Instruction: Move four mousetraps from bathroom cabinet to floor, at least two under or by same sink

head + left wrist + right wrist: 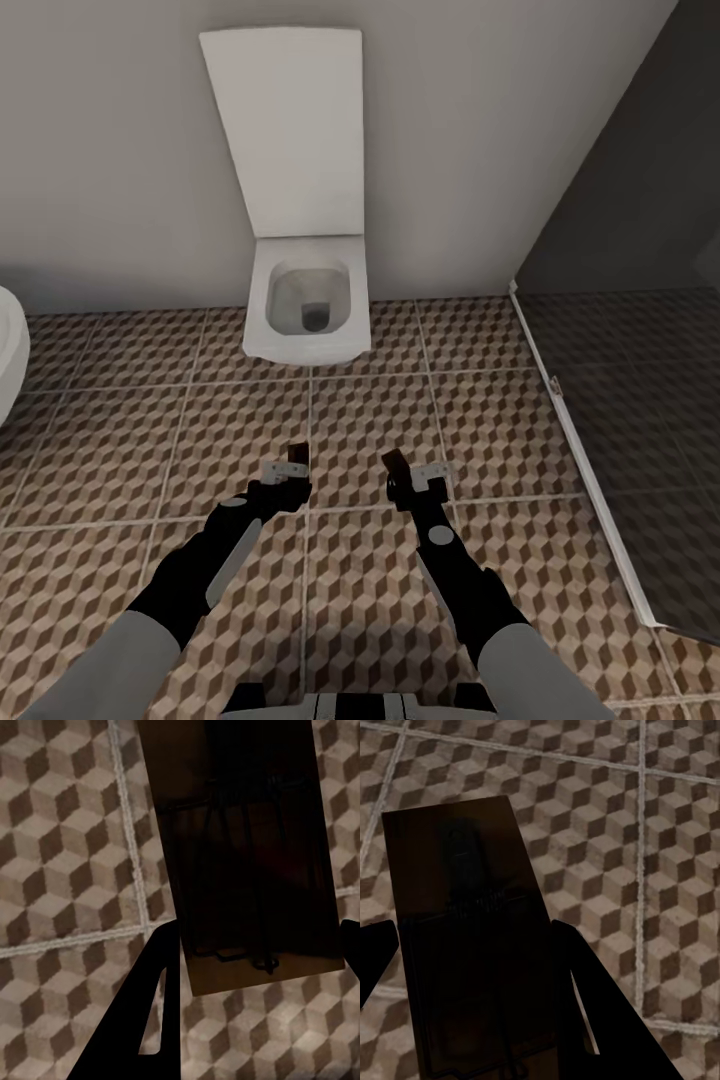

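A white toilet [308, 300] stands ahead, dark shower glass [640, 400] beside. Over the cube-patterned bathroom floor [140, 420], the left tool [292, 470] and right tool [400, 478] each clamp one flat wooden mousetrap [247, 855] [472, 945].

Open bathroom floor [380, 410] is lying bare under and ahead of both arms, giving free passage down to the tiles. The toilet [308, 310] is blocking the way straight ahead against the wall, and the dark glass shower enclosure [640, 400] is closing off the robot's right. A white fixture [8, 350] is edging in at far left.
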`<state>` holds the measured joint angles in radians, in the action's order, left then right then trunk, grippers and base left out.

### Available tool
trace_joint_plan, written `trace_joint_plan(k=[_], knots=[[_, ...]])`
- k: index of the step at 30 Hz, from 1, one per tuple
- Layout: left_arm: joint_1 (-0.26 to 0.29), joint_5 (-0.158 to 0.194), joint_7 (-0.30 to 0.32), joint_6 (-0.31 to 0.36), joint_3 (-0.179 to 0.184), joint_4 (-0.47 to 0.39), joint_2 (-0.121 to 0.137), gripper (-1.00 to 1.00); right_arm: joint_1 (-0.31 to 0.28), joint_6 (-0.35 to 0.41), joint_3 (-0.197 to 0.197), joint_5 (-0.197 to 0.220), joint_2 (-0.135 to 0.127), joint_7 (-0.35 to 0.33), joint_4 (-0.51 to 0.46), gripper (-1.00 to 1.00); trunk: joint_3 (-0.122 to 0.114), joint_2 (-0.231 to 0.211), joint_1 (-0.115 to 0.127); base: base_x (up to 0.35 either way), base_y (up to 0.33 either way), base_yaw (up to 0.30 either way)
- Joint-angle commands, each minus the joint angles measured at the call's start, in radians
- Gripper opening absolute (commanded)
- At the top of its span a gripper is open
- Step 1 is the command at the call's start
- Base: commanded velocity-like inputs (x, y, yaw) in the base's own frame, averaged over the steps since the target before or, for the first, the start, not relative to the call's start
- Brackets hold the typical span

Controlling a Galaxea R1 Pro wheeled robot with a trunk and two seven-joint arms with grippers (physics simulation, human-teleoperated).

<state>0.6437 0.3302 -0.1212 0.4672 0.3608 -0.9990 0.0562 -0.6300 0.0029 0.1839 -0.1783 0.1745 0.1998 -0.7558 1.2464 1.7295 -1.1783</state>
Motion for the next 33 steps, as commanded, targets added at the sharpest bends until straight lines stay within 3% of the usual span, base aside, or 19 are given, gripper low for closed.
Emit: trace_joint_plan(k=[1,11,33], knots=[[0.001,0.009,-0.009,0.004,0.004,-0.004,0.002,-1.00,0.000,0.000,0.009,-0.007,0.000,0.007,-0.003,-1.00,0.005,0.008,-0.004,0.000,0.000,0.000],[0.001,0.009,-0.009,0.004,0.004,-0.006,0.004,-1.00,0.000,-0.004,0.027,-0.007,0.000,0.007,-0.015,-1.00,0.052,0.078,-0.042,0.000,0.000,0.000],[-0.002,0.009,-0.009,0.004,0.004,0.000,0.005,-1.00,0.000,0.002,0.057,-0.009,0.000,0.007,-0.139,-1.00,0.156,0.232,-0.127,0.000,0.000,0.000]])
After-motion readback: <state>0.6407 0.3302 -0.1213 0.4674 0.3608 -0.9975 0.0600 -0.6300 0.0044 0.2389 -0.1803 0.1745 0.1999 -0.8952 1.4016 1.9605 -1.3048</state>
